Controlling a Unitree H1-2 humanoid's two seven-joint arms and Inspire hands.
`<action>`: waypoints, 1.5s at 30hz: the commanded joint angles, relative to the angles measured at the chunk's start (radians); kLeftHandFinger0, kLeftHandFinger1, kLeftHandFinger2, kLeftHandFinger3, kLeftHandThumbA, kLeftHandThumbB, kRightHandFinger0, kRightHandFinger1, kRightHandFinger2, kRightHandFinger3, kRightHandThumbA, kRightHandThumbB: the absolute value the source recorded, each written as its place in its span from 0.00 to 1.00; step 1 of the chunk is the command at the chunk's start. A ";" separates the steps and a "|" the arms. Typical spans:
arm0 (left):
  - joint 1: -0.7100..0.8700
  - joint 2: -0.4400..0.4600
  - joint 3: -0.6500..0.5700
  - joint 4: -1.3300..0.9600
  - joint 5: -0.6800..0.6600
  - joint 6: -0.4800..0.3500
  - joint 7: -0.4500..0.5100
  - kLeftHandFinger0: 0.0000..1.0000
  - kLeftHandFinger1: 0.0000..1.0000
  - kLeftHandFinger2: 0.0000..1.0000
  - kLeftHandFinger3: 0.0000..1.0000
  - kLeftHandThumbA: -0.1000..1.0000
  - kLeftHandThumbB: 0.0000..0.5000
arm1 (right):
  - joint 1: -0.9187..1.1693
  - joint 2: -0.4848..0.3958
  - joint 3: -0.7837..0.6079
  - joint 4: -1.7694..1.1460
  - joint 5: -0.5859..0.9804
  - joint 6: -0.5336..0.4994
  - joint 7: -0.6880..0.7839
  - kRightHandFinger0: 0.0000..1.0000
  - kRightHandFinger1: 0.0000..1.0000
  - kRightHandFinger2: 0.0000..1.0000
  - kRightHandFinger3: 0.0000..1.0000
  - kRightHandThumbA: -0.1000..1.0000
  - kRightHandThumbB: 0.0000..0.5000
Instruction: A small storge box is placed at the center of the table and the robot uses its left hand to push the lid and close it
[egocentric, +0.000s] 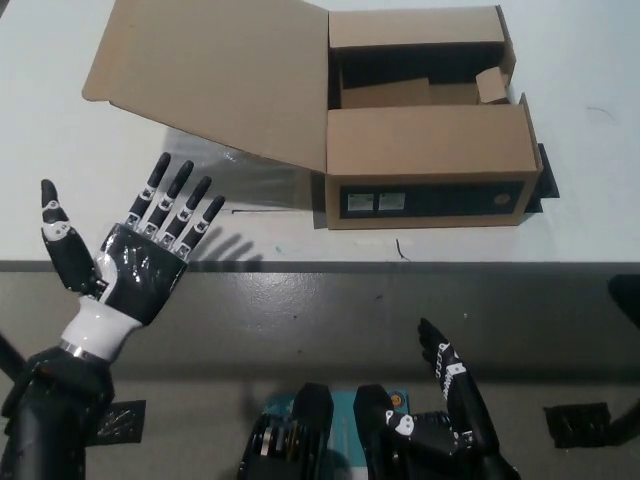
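Cardboard storage box (428, 160) sitting on the white counter (80, 170), its lid (215, 75) lying open to the box's left | left hand (135, 265) hovering palm-up, spread, at the counter's near edge, holding nothing | right hand (450, 415) resting low, fingers apart.

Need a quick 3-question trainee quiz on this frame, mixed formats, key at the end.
1. True or false: the lid of the cardboard box is already shut.
2. Multiple choice: where is the left hand? A) pressing on the lid; B) open, palm up, near the table edge, short of the lid; C) inside the box.
3. Fill in: the right hand rests low at the picture's bottom, off the ____.

Key:
1. False; the lid lies open to the box's left side.
2. B
3. table
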 joint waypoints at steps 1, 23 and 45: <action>-0.057 0.004 0.017 0.059 0.021 0.012 -0.053 1.00 1.00 1.00 1.00 1.00 0.80 | -0.028 0.005 0.006 -0.020 -0.010 -0.058 -0.014 1.00 1.00 1.00 1.00 1.00 0.74; -0.384 0.019 0.160 0.429 0.128 -0.041 0.032 1.00 1.00 1.00 1.00 1.00 0.81 | -0.030 0.003 0.005 -0.033 -0.011 -0.058 -0.027 1.00 1.00 1.00 1.00 1.00 0.71; -0.711 -0.050 0.076 0.545 0.347 -0.105 0.060 1.00 1.00 1.00 1.00 1.00 0.82 | -0.039 0.006 0.014 -0.030 -0.009 -0.058 -0.015 1.00 1.00 1.00 1.00 1.00 0.71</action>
